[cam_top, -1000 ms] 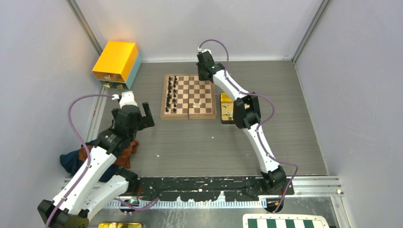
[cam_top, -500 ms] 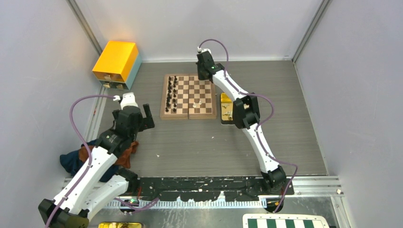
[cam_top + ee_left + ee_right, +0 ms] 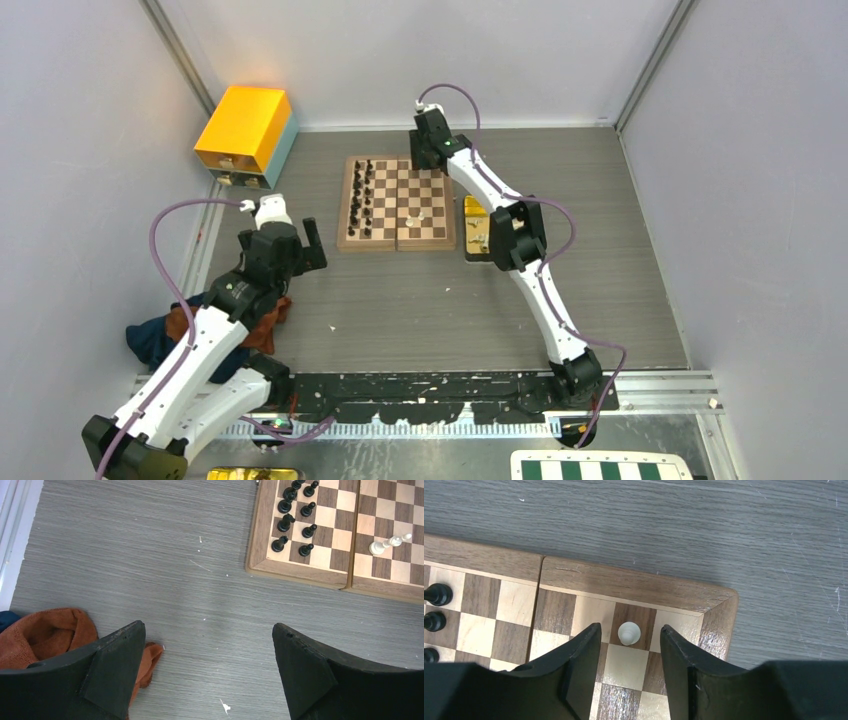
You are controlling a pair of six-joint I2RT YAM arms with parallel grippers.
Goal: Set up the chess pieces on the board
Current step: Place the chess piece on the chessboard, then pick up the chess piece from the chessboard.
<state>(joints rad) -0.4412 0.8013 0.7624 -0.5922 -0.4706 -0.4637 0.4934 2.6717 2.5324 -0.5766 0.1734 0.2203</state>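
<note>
The wooden board [image 3: 427,192] lies at the table's middle back. Black chess pieces [image 3: 364,196] fill its two left columns, and one white piece [image 3: 413,215] lies tipped over near the front. My right gripper [image 3: 424,163] hangs over the board's far right corner. In the right wrist view it [image 3: 630,628] is open, and a white pawn [image 3: 628,632] stands free on a dark square between the fingers [image 3: 586,650], one square from the frame [image 3: 624,582]. My left gripper [image 3: 207,626] is open and empty above bare table, left of the board [image 3: 300,575].
A yellow box [image 3: 248,130] stands at the back left. A gold tray [image 3: 478,226] sits against the board's right side, under the right arm. An orange and blue cloth [image 3: 165,335] lies under the left arm. A green-and-white board [image 3: 595,467] shows at the bottom edge.
My right gripper has opened and let go of the white pawn, which now stands on the board. The left arm has barely moved.
</note>
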